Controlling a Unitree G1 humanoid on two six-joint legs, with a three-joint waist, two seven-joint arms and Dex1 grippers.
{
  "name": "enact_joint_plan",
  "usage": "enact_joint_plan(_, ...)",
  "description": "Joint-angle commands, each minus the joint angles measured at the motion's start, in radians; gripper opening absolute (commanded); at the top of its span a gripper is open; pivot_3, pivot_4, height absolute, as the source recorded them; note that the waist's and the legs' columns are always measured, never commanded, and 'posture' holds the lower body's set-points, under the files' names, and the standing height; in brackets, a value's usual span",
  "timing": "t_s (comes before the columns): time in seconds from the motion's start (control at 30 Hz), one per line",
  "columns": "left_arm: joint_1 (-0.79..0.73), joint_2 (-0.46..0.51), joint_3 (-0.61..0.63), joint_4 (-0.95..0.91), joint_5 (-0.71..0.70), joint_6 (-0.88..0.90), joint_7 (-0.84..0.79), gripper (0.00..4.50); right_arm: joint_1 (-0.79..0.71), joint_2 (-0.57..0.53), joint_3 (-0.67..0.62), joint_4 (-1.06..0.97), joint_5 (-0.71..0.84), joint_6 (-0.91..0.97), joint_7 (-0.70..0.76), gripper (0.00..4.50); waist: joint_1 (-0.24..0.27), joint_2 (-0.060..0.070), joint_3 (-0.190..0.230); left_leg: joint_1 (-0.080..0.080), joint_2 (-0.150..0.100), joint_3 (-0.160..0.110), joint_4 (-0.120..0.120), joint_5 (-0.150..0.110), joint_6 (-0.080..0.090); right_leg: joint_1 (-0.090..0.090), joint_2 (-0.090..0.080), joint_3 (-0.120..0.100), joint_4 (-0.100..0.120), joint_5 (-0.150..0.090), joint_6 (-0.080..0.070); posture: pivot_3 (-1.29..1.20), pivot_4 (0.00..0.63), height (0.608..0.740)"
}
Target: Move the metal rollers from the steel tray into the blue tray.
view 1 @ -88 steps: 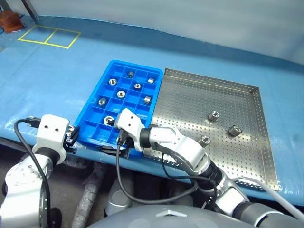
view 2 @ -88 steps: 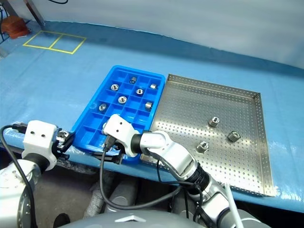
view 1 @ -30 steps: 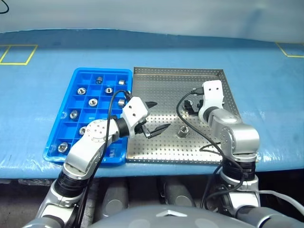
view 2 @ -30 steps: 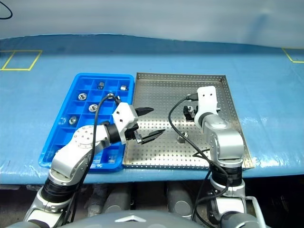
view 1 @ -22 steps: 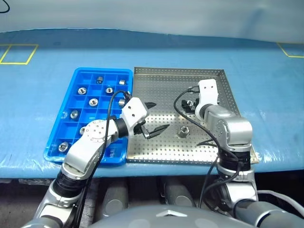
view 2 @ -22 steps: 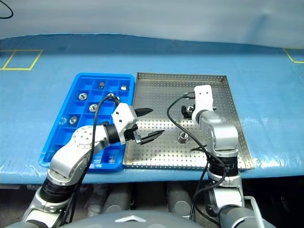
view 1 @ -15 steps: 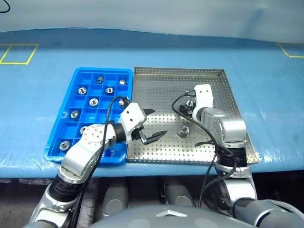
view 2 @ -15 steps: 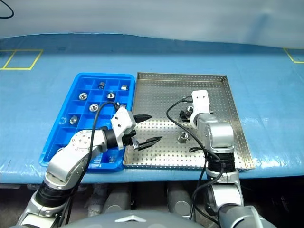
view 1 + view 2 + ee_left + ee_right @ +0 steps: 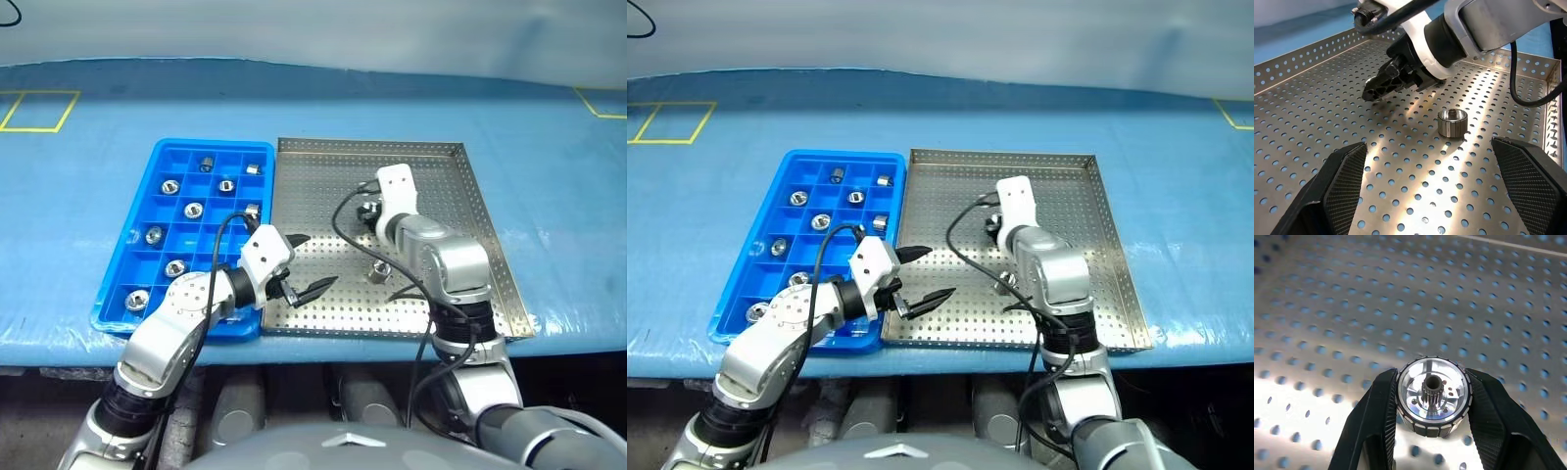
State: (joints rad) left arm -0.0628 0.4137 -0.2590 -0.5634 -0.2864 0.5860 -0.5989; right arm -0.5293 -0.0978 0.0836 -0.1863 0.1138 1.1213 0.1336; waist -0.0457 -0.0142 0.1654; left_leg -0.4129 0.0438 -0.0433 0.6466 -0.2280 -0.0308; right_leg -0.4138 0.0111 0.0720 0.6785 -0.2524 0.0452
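The right gripper (image 9: pixel 1432 399) is clamped on a metal roller (image 9: pixel 1432 395) squarely between its jaws; it should lift straight before crossing to the blue tray (image 9: pixel 157 186). The left gripper (image 9: pixel 306 264) gapes wide, empty.

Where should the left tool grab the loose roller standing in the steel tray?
Probably best to grip the loose roller across its ribbed outer wall, coming from above with the open left tool. It stands on a flat end, hole up, on the steel tray, away from the rims, so both sides are free.
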Motion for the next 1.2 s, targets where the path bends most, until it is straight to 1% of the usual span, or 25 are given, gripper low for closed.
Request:
enact_joint_plan(0.03,0.04,-0.01,0.021,-0.042,0.013,-0.067,0.032,4.5,-0.058,0.06,0.088,-0.079,0.029,-0.014,0.027,1.7,0.003,0.0,0.0,0.0,0.0,0.0,0.0,0.0,0.0,0.0,0.0,0.0,0.0,0.0,0.0,0.09,0.15,0.74)
enact_joint_plan(0.17,0.104,0.004,0.031,-0.063,0.013,-0.105,0.037,4.5,-0.107,0.149,0.179,-0.056,0.048,-0.034,0.054,1.7,0.017,0.0,0.0,0.0,0.0,-0.001,0.0,0.0,0.0,0.0,0.0,-0.001,0.0,0.0,0.0,0.12,0.15,0.74)
enact_joint_plan(0.3,0.141,0.007,0.037,-0.07,0.033,-0.135,0.06,4.5,-0.129,0.177,0.232,-0.001,0.034,-0.069,0.071,1.7,0.036,0.0,0.0,-0.001,-0.001,-0.001,0.0,0.0,0.0,0.0,-0.001,-0.001,-0.001,0.0,0.0,0.14,0.15,0.74)
enact_joint_plan(0.4,0.176,-0.001,0.051,-0.066,0.033,-0.151,0.078,4.5,-0.153,0.208,0.278,0.092,0.022,-0.137,0.089,1.7,0.041,0.0,0.0,0.0,-0.001,-0.001,0.001,0.0,0.0,0.001,-0.002,-0.002,-0.001,0.0,0.0,0.17,0.15,0.74)
enact_joint_plan(0.6,0.224,-0.016,0.048,-0.046,0.048,-0.202,0.088,4.5,-0.211,0.259,0.306,0.303,0.011,-0.26,0.145,1.7,0.048,0.0,0.0,0.0,0.0,-0.001,0.0,0.0,0.0,0.0,0.0,-0.002,-0.001,0.0,-0.001,0.2,0.15,0.74)
enact_joint_plan(0.77,0.263,-0.029,0.041,-0.017,0.051,-0.263,0.075,4.5,-0.247,0.287,0.314,0.409,0.011,-0.328,0.184,1.7,0.061,0.0,0.0,0.0,0.0,-0.001,-0.001,0.0,0.0,0.0,-0.001,-0.002,-0.001,0.0,-0.002,0.21,0.15,0.74)
enact_joint_plan(0.87,0.28,-0.036,0.046,-0.011,0.035,-0.281,0.069,4.5,-0.257,0.297,0.315,0.435,0.011,-0.34,0.191,1.7,0.065,0.0,0.0,0.0,0.0,-0.001,-0.001,0.0,0.0,0.0,-0.001,-0.002,-0.001,-0.001,-0.002,0.22,0.15,0.74)
enact_joint_plan(1.0,0.34,-0.024,0.09,-0.027,-0.006,-0.312,0.045,4.5,-0.268,0.31,0.332,0.443,0.017,-0.352,0.215,1.7,0.066,0.0,0.0,0.0,0.001,0.0,-0.001,0.0,0.0,0.0,-0.001,-0.003,-0.001,-0.001,-0.002,0.23,0.15,0.74)
enact_joint_plan(1.2,0.413,0.025,0.145,-0.046,-0.026,-0.316,0.021,4.5,-0.258,0.316,0.366,0.437,0.017,-0.357,0.238,1.7,0.07,0.001,0.0,0.001,0.001,0.0,-0.002,0.0,0.0,-0.001,0.0,-0.003,0.0,-0.002,-0.004,0.26,0.15,0.74)
